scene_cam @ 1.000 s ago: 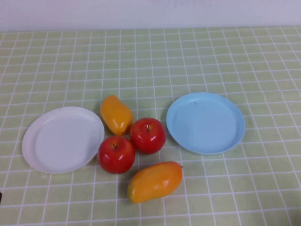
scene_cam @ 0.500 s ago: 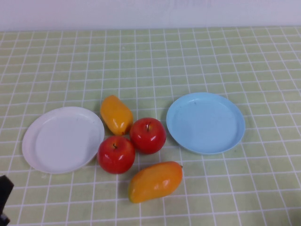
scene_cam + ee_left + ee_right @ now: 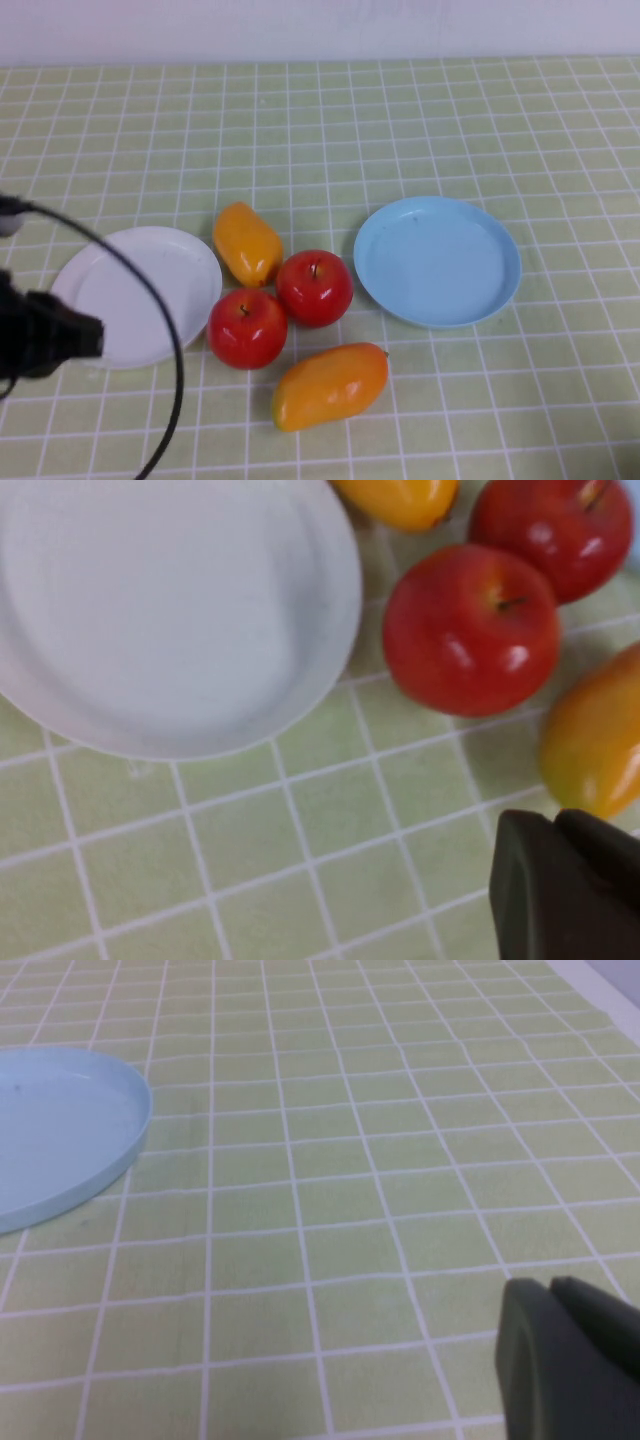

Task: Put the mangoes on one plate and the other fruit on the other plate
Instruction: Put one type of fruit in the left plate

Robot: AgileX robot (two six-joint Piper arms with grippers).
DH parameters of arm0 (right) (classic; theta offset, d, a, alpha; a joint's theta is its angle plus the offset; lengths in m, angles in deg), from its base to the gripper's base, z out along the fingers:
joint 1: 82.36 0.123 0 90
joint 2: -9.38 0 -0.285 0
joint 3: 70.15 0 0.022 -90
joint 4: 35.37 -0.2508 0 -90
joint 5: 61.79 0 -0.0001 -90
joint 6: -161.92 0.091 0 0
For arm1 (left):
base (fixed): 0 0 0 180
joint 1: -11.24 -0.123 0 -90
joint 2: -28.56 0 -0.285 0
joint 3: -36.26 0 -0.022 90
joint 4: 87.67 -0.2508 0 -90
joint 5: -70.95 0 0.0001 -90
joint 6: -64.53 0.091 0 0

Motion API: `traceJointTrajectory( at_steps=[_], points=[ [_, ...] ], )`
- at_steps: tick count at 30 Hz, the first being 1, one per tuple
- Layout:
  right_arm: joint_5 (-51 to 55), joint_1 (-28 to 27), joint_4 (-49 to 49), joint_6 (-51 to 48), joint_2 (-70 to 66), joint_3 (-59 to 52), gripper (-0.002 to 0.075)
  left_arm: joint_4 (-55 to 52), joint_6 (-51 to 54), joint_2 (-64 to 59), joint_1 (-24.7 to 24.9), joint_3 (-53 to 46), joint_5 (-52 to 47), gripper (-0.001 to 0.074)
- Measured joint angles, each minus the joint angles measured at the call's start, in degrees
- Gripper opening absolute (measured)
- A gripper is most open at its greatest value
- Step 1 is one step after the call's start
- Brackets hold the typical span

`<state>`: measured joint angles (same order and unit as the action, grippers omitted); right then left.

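Two orange mangoes lie on the table, one point(image 3: 247, 243) beside the white plate point(image 3: 150, 262), one point(image 3: 330, 385) nearer the front. Two red apples point(image 3: 314, 287) point(image 3: 247, 327) sit touching between them. The light blue plate point(image 3: 437, 262) stands empty at the right. My left gripper point(image 3: 92, 336) hangs shut and empty over the white plate's near left part. Its wrist view shows the white plate point(image 3: 170, 610), both apples point(image 3: 470, 630) point(image 3: 550, 530), both mangoes point(image 3: 400, 498) point(image 3: 595, 735) and the left gripper point(image 3: 558, 825). My right gripper point(image 3: 550, 1285) is shut, off at the near right corner, well away from the blue plate point(image 3: 60, 1130).
A green checked cloth point(image 3: 400, 130) covers the table up to a white wall at the back. A black cable point(image 3: 150, 300) loops from the left arm across the white plate.
My left arm has come in from the lower left corner and now reaches over the white plate. The fruit and plates have not moved.
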<state>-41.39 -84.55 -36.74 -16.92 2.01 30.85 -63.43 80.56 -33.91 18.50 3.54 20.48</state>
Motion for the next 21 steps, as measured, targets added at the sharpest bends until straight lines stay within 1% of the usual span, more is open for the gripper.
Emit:
traceJointTrajectory(
  at_steps=[3, 10, 14, 17, 19, 21],
  points=[
    [0.00, 0.00, 0.00, 0.00, 0.00, 0.00, -0.0017, -4.80, -0.25, -8.39, 3.47, 5.03, -0.84, 0.0000],
    [0.00, 0.00, 0.00, 0.00, 0.00, 0.00, -0.0016, -12.48, -3.46, -23.81, 17.10, 18.54, -4.98, 0.0000],
    [0.00, 0.00, 0.00, 0.00, 0.00, 0.00, -0.0017, -19.79, -7.15, -30.93, 23.76, 26.18, -9.78, 0.0000],
    [0.00, 0.00, 0.00, 0.00, 0.00, 0.00, -0.0016, -22.52, -7.91, -35.81, 26.41, 31.42, -13.50, 0.0001],
    [0.00, 0.00, 0.00, 0.00, 0.00, 0.00, -0.0016, -22.45, -7.02, -38.15, 27.03, 33.83, -15.01, 0.0011],
    [0.00, 0.00, 0.00, 0.00, 0.00, 0.00, -0.0016, -22.32, -5.48, -39.88, 27.16, 35.79, -16.22, 0.0062]
  ],
)
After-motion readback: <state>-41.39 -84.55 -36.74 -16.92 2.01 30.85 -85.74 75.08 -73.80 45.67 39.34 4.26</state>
